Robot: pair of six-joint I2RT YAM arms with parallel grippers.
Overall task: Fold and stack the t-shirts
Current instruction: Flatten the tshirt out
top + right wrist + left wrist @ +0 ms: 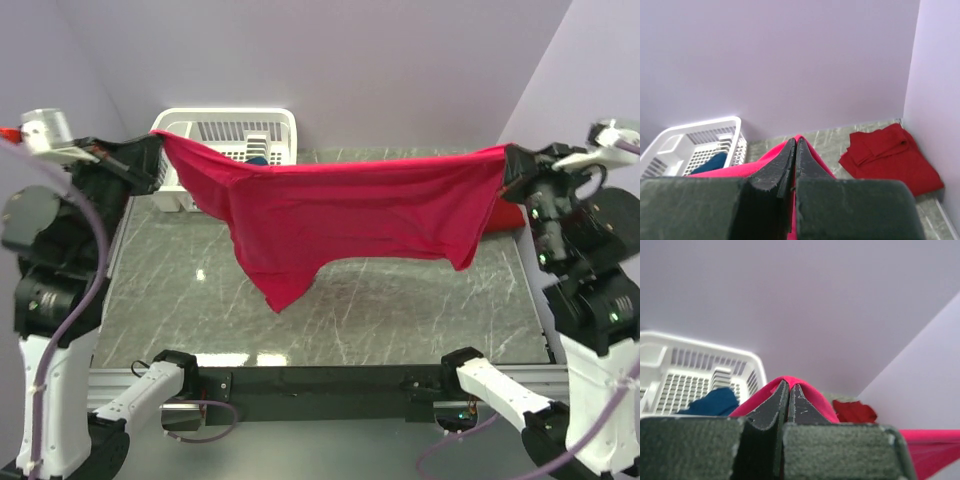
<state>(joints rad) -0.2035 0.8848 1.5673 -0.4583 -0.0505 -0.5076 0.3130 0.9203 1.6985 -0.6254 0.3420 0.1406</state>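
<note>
Magenta tee (350,215) is airborne, strung btwn both arms above the table (400,310). L tool (788,386) is pinched tight on one end of its top edge, R tool (794,142) on the other. Top edge is near taut and the body sags, lowest left of centre. Can't tell if you're holding the hem or the shoulders. Red tee (890,155) lies roughly folded at the table's far right corner. Blue tee (712,402) sits in the basket (225,125), far left.

Handling: thin soft knit, light, zero stiffness. Expect drape and swing, and bunching if you lose spread. Each tool only has a small nip of cloth, so imo a hard pull apart risks slip-out. For folding, take corners or edges, not mid-panel.
</note>
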